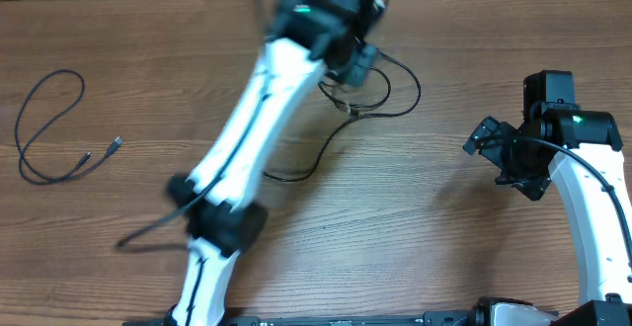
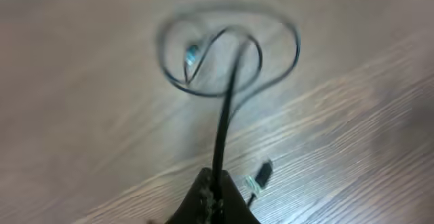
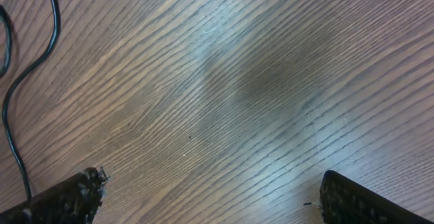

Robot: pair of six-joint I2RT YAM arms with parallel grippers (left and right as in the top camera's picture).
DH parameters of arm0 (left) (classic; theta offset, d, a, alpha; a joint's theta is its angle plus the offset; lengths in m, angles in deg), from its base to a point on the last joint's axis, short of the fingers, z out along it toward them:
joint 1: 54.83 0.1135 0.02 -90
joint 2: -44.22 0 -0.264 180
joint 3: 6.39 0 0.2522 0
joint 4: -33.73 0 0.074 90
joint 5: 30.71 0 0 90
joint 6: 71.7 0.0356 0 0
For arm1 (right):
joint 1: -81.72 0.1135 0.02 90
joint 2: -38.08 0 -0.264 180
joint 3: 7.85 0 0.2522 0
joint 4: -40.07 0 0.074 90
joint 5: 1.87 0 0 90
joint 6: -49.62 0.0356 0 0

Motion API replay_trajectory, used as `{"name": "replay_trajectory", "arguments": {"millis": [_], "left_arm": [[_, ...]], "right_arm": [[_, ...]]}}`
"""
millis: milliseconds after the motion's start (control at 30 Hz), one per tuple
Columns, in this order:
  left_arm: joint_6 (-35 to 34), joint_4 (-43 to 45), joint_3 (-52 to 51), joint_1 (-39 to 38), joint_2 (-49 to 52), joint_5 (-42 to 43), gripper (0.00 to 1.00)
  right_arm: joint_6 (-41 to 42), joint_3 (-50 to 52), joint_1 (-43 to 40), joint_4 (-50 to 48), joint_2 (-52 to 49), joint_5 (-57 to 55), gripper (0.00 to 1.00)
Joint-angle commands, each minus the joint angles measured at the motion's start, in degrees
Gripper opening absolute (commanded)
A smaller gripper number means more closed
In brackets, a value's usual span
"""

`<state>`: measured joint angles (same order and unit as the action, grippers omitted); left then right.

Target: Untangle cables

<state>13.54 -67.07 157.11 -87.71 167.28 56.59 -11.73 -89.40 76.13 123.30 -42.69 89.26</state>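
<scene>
A tangled black cable (image 1: 400, 94) lies in loops at the upper middle of the wooden table, with a tail running down to the left. My left gripper (image 1: 357, 67) is over it, shut on one strand of that cable (image 2: 224, 115), which rises from blurred loops on the table to my fingertips (image 2: 215, 187). A silvery plug end (image 2: 256, 178) lies beside them. A second black cable (image 1: 44, 128) lies alone at the far left, with its plug ends (image 1: 116, 144) apart. My right gripper (image 1: 499, 148) is open and empty above bare wood (image 3: 213, 190).
A cable strand (image 3: 27, 75) crosses the left edge of the right wrist view. The left arm (image 1: 247, 138) stretches diagonally over the table's middle, blurred by motion. The right arm stands at the right edge.
</scene>
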Motion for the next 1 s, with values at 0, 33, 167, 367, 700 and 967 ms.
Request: {"name": "replay_trajectory", "arguments": {"millis": [0,33,167,367,700,967], "left_arm": [[-1.99,-1.88,1.22,-0.39,-7.39,-4.87,0.04],[-2.14,-2.38,1.22,-0.39,-9.01,-5.53,0.04],[-2.16,-3.04,1.22,-0.39,-16.39,-9.07,0.04],[-3.93,0.24,1.22,0.98,-26.12,-20.70,0.04],[-4.72,9.49,1.22,20.02,-33.38,-28.74,0.04],[-12.17,12.50,1.18,40.13,-32.70,-27.87,0.05]], "right_arm": [[-0.28,-1.25,-0.17,-0.37,1.27,-0.13,1.00],[-0.28,-1.25,-0.17,-0.35,1.27,-0.13,1.00],[-0.28,-1.25,-0.17,-0.33,1.27,-0.13,1.00],[-0.24,-1.25,-0.17,-0.11,1.27,-0.11,1.00],[-0.24,-1.25,-0.17,-0.11,1.27,0.07,1.00],[-0.24,-1.25,-0.17,-0.39,1.27,0.04,1.00]]}}
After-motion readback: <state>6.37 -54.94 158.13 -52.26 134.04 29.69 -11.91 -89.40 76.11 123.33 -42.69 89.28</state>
